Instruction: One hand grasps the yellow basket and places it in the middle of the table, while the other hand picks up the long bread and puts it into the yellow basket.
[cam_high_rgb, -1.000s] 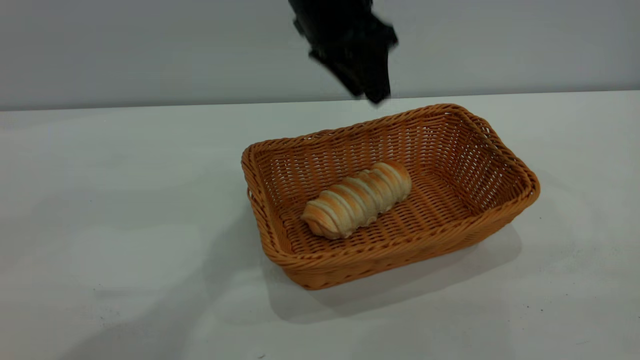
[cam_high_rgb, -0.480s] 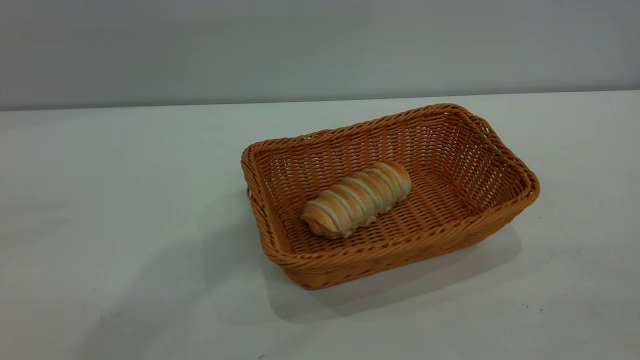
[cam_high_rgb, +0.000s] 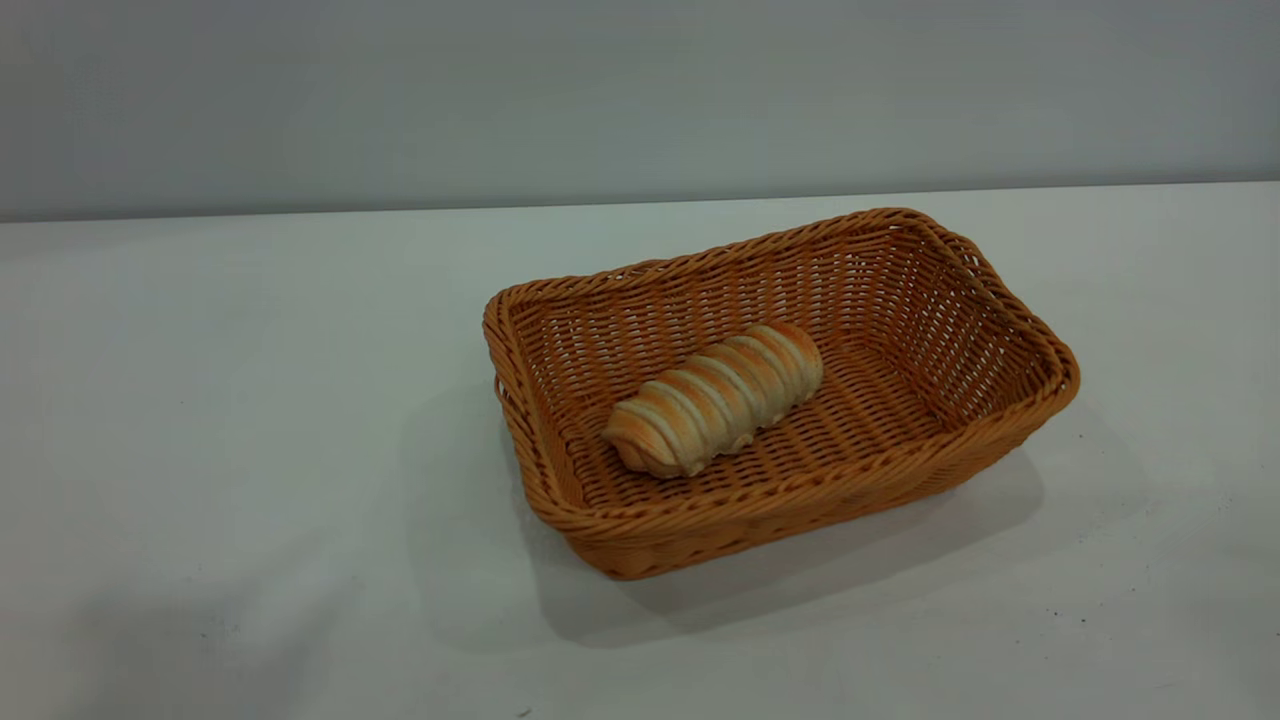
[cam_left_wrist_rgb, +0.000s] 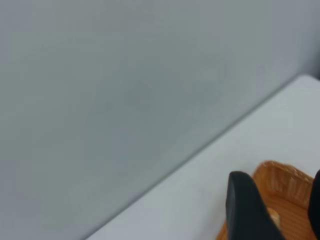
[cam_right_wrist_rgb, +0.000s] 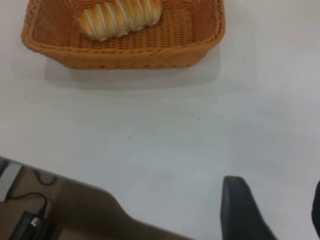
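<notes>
The yellow basket (cam_high_rgb: 1010, 330) stands near the middle of the white table (cam_high_rgb: 250, 400). The long bread (cam_high_rgb: 715, 398) lies on the basket's floor, slanted. Neither gripper shows in the exterior view. In the left wrist view my left gripper (cam_left_wrist_rgb: 277, 200) is open and empty, raised, with a corner of the basket (cam_left_wrist_rgb: 285, 182) seen between its fingers. In the right wrist view my right gripper (cam_right_wrist_rgb: 272, 210) is open and empty above the bare table, away from the basket (cam_right_wrist_rgb: 125, 52) with the bread (cam_right_wrist_rgb: 117, 17) in it.
A plain grey wall (cam_high_rgb: 640, 90) runs behind the table. In the right wrist view the table's edge (cam_right_wrist_rgb: 90, 182) shows, with dark cables (cam_right_wrist_rgb: 35, 210) on the floor beyond it.
A black gripper that hung above the basket's far rim one second ago has left the exterior view. The basket and the bread have not moved.
</notes>
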